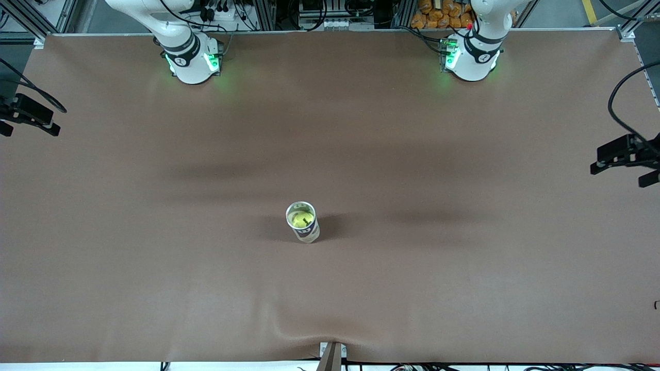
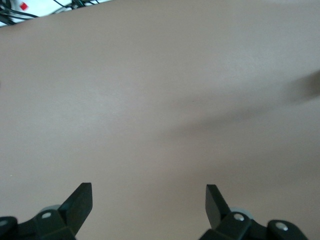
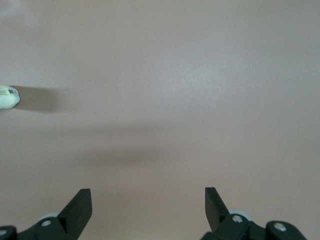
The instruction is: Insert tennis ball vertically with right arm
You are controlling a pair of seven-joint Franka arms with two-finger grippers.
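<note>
front view: the scene runs from the can near the middle of the desk (image 1: 464, 288) up to the two arm bases along the top edge.
can (image 1: 302, 222): stands upright on its base near the desk's middle, mouth facing up, which is what a vertical drop needs.
tennis ball (image 1: 301, 218): yellow, already sitting inside the can, seen through the open mouth; judged from this, the insertion looks done.
right end effector (image 3: 148, 200): seen close up in the right wrist view, fingers spread wide with nothing between them, over bare desk; the can shows only as a pale sliver at the frame's edge (image 3: 9, 96), well apart from it.
right arm: seems swung out to the desk's side edge, probably to clear the can.
left end effector (image 2: 149, 197): seen close up in the left wrist view, fingers spread wide and empty over bare desk.
left arm: moves near the desk's side edge, though the task gives it no part.
risk: little remains; the upright can looks free-standing, so a stray sweep could tip it.
</note>
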